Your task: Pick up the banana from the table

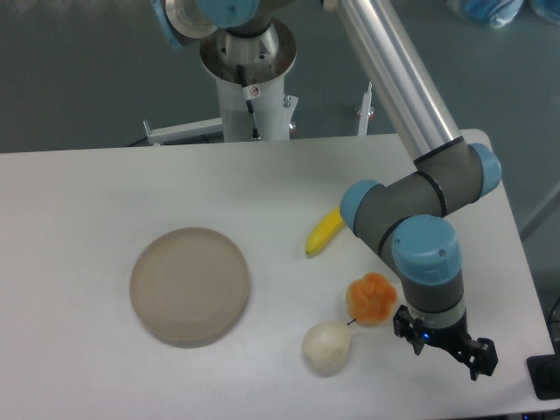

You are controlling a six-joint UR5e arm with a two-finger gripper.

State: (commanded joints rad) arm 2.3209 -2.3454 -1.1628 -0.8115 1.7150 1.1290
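Your hand (446, 343) hangs empty near the counter's (79, 210) front right edge, fingers seemingly spread. The banana (324, 233) lies up and left of it, beyond the orange fruit (371, 298), long axis running diagonally toward the arm's elbow.

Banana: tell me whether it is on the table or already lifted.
On the table. The banana lies flat on the white table, partly hidden behind the arm's blue joint; the gripper is away from it, near the front edge.
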